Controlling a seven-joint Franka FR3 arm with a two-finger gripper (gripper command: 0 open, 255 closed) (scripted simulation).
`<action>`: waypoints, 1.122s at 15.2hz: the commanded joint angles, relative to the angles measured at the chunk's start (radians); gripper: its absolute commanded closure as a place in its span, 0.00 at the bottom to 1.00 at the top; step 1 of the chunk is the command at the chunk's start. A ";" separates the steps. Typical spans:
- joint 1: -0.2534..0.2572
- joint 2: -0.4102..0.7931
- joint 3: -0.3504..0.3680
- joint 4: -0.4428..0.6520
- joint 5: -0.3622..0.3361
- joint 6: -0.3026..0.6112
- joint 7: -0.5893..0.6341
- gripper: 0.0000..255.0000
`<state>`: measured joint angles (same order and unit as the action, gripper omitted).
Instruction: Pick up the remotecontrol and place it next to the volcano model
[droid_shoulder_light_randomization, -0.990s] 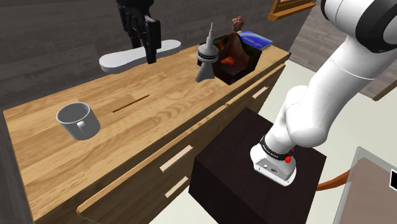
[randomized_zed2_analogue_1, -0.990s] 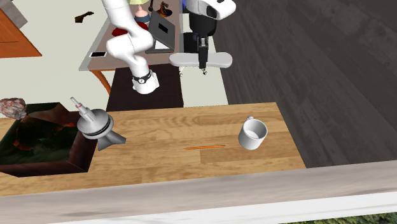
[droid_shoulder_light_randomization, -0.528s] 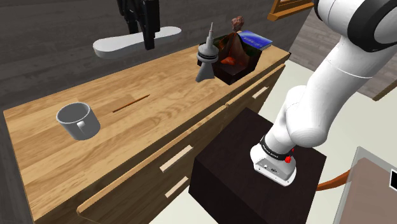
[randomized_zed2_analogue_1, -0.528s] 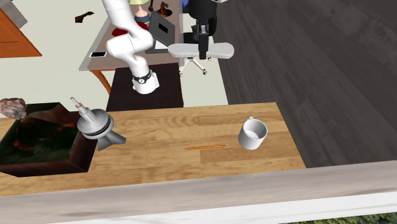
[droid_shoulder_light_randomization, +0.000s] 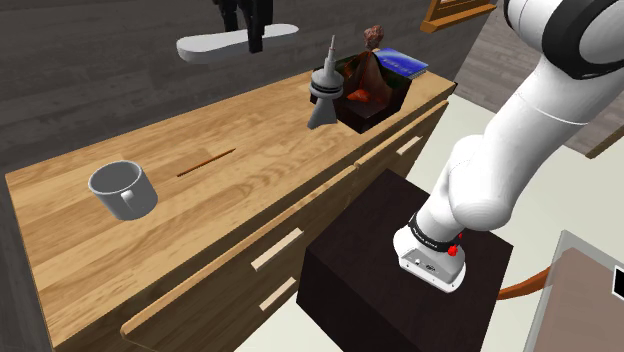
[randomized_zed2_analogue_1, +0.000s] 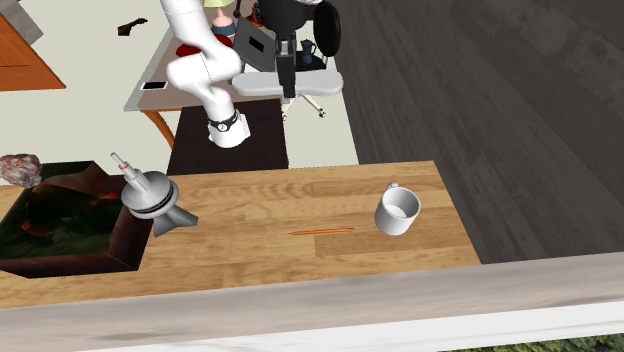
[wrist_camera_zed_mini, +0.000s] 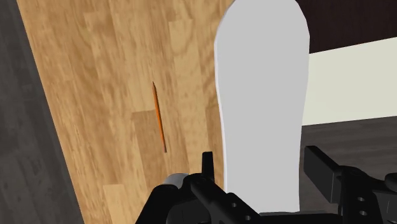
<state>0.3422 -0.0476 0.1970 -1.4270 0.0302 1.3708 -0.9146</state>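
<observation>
Fingers (wrist_camera_zed_mini: 321, 170) clamped across the pale remote (wrist_camera_zed_mini: 261, 102), held high above the tabletop (droid_shoulder_light_randomization: 200, 200). Volcano (droid_shoulder_light_randomization: 368, 80) well apart from the fingers. Risk: the remote's long overhanging ends could clip the grey tower (droid_shoulder_light_randomization: 324, 85) beside the volcano on descent.

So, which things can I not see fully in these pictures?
Wrist view: the near end of the remote is hidden by the gripper.
Second exterior view: the volcano is cut off by the left edge.
Shoulder view: the book lies partly behind the volcano.
</observation>
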 joint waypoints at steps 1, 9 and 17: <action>-0.023 -0.015 -0.026 -0.013 0.001 -0.002 -0.050 1.00; -0.115 -0.022 -0.135 -0.019 -0.008 -0.008 -0.253 1.00; -0.208 0.046 -0.239 0.065 -0.016 -0.027 -0.450 1.00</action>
<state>0.1473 -0.0301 -0.0280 -1.4021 0.0148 1.3543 -1.3370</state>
